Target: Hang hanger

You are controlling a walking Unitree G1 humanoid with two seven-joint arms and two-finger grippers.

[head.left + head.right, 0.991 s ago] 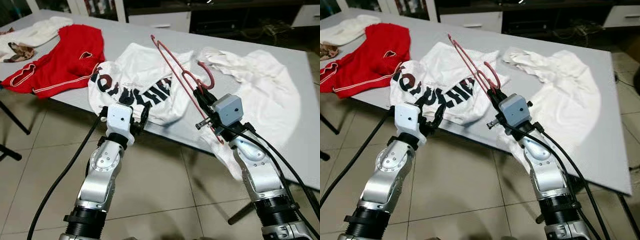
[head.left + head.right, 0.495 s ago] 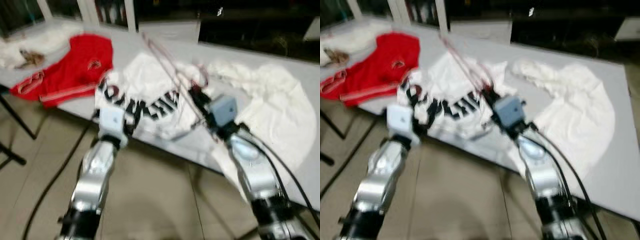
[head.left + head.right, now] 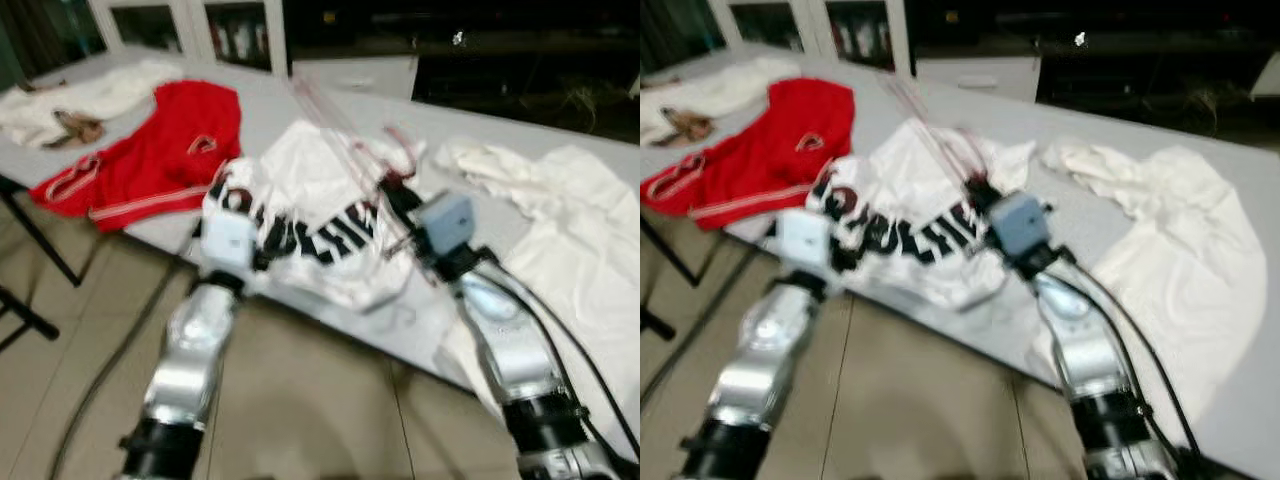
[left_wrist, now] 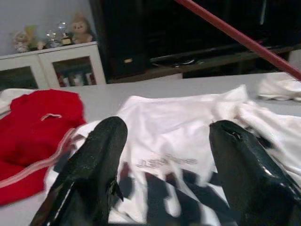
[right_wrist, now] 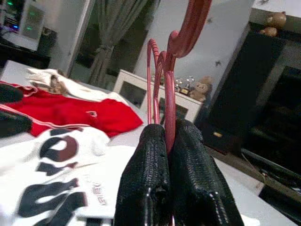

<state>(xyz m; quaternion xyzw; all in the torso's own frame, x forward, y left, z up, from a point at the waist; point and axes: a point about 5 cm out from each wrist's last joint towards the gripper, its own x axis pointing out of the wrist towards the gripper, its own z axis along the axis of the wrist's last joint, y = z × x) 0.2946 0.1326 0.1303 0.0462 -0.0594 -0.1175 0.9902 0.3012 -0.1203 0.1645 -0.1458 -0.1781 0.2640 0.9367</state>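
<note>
My right gripper (image 3: 392,194) is shut on a red wire hanger (image 3: 345,140), which it holds up over the table (image 3: 470,200); in the right wrist view the hanger (image 5: 170,70) rises from between the closed fingers (image 5: 188,174). A white T-shirt with black lettering (image 3: 300,215) lies on the table's near edge, partly hanging over it. My left gripper (image 3: 262,250) stands open at that edge, its fingers (image 4: 94,165) apart just before the shirt (image 4: 178,136).
A red garment (image 3: 150,150) lies on the table to the left, with a pale one (image 3: 80,95) beyond it. Another white garment (image 3: 570,230) spreads over the right side. White cabinets (image 3: 190,25) and dark furniture stand behind. Tiled floor (image 3: 320,400) lies below.
The whole picture has shifted and blurred, so the camera has moved. Both grippers have moved relative to the shirt, and the right one still holds the hanger.
</note>
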